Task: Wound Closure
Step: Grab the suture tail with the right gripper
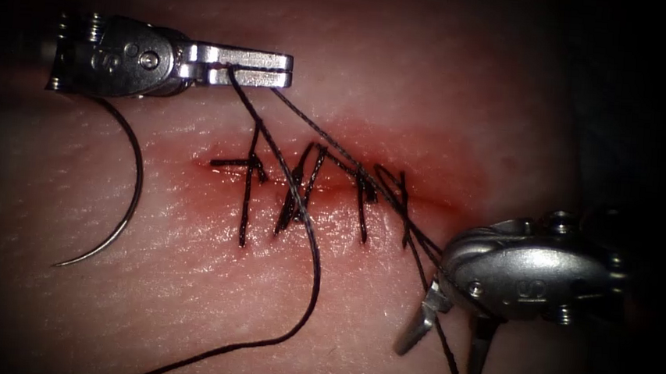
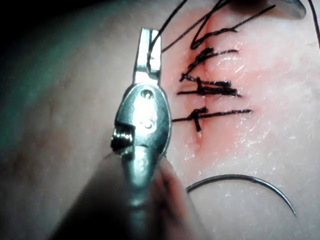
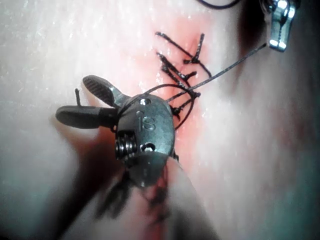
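Black braided thread (image 1: 300, 208) is sitting clamped in the left steel needle driver (image 1: 257, 67), while the right steel needle driver (image 1: 448, 336) is gaping empty (strand draped over it); any snag could be straining the stitches. The curved steel needle (image 1: 117, 195) is lying free on the pale pork tissue (image 1: 184, 294), left of the reddened cut (image 1: 333, 185).

Light is falling brightest on the tissue (image 1: 209, 280) around the stitches, and the left tool's jaws, clamped on the thread (image 1: 313, 264), are glinting with glare. Past the right tool (image 1: 440, 361) the scene is sinking into darkness. In the right wrist view, its spread jaws are casting a dark shadow beneath them.
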Tool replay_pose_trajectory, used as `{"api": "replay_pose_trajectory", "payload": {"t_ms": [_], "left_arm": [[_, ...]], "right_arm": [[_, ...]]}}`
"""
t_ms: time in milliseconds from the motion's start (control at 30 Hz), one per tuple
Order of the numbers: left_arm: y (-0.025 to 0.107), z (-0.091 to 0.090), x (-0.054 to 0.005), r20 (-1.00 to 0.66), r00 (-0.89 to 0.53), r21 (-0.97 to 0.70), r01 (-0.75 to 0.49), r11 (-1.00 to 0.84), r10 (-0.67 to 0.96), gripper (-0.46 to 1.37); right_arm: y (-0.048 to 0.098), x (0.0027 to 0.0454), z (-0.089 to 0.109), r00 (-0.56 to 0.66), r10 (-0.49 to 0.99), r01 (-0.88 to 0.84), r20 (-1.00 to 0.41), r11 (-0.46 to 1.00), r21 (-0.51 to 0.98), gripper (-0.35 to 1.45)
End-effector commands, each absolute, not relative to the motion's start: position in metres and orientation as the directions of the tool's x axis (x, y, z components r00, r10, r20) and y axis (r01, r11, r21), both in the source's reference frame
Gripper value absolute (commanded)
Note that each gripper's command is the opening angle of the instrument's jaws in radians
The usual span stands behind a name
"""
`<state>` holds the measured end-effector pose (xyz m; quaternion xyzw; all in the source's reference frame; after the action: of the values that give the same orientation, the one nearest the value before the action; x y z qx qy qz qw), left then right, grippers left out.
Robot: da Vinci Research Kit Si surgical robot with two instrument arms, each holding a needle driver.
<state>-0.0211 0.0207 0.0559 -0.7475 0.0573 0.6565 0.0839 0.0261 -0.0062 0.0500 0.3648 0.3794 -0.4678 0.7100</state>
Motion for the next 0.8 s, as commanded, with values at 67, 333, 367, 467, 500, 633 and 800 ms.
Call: {"api": "replay_pose_trajectory", "payload": {"t_ms": [67,333,367,467,500,633,800], "left_arm": [[0.0206,0.056,-0.0211,-0.991,0.132,-0.05,-0.189,-0.981,0.025,-0.35],[0.0203,0.056,-0.0211,-0.991,0.132,-0.048,-0.189,-0.981,0.023,-0.35],[0.0203,0.056,-0.0211,-0.991,0.132,-0.048,-0.189,-0.981,0.023,-0.35],[0.0203,0.056,-0.0211,-0.991,0.133,-0.053,-0.188,-0.981,0.028,-0.35],[0.0202,0.0561,-0.0211,-0.991,0.133,-0.053,-0.188,-0.981,0.028,-0.35],[0.02,0.0562,-0.0211,-0.991,0.133,-0.051,-0.187,-0.981,0.026,-0.35],[0.0197,0.0563,-0.0211,-0.991,0.134,-0.053,-0.187,-0.981,0.029,-0.35]], "right_arm": [[-0.0064,0.0261,0.0501,0.275,-0.394,0.941,-0.877,0.299,0.161,0.99],[-0.0076,0.0257,0.0506,0.268,-0.407,0.943,-0.873,0.294,0.152,0.67],[-0.0075,0.0256,0.0506,0.267,-0.406,0.944,-0.874,0.291,0.154,0.43],[-0.0074,0.0255,0.0505,0.263,-0.391,0.952,-0.882,0.254,0.172,-0.35],[-0.0074,0.0255,0.0505,0.263,-0.391,0.952,-0.882,0.254,0.171,-0.35],[-0.0074,0.0255,0.0505,0.262,-0.392,0.952,-0.882,0.253,0.171,-0.35],[-0.007,0.0255,0.0506,0.264,-0.39,0.952,-0.882,0.254,0.172,-0.35]]}}
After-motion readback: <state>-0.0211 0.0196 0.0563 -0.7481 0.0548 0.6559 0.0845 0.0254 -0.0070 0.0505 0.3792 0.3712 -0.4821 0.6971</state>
